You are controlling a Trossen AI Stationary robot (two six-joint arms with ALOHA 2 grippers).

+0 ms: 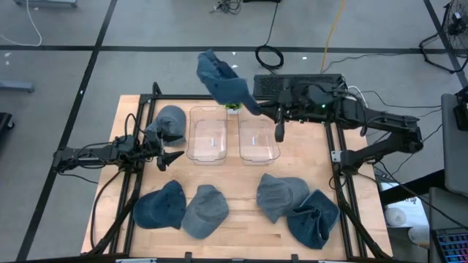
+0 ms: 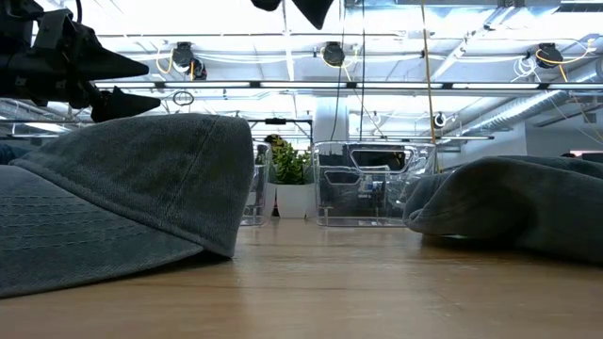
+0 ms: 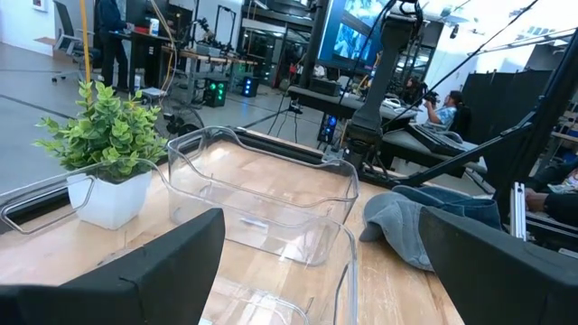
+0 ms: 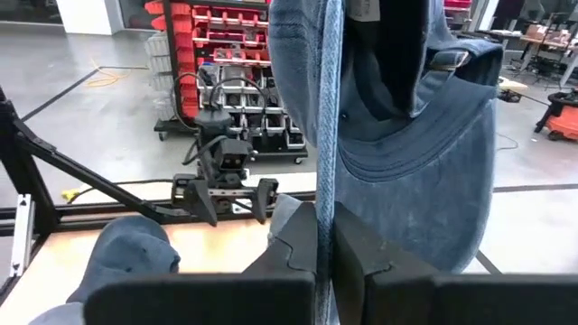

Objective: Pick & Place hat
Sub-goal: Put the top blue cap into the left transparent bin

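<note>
My right gripper (image 1: 254, 108) is raised high over the table's far side, above the two clear bins, and is shut on a blue denim hat (image 1: 219, 79). That hat fills the right wrist view (image 4: 397, 135), and black gripper parts show at the top of the low view (image 2: 303, 8). My left gripper (image 1: 172, 157) is open and holds nothing. It hovers near the table's left side, just short of the left bin (image 1: 207, 134). A grey-blue hat (image 1: 170, 123) lies on the table beside the left gripper. Several more hats lie along the near edge. My right gripper pinches a folded edge of the blue hat's cloth (image 4: 329, 194) between its two shut fingers (image 4: 298, 244), coming from the table's right. The hat is lifted clear of the table and extends past the fingertips, its back strap and buckle (image 4: 452, 60) visible.
The second clear bin (image 1: 258, 140) stands right of the first, with a small potted plant (image 1: 232, 108) behind them. Hats on the near side: (image 1: 161, 204), (image 1: 205, 210), (image 1: 281, 193), (image 1: 314, 218). Bare wood lies between the bins and the near hats.
</note>
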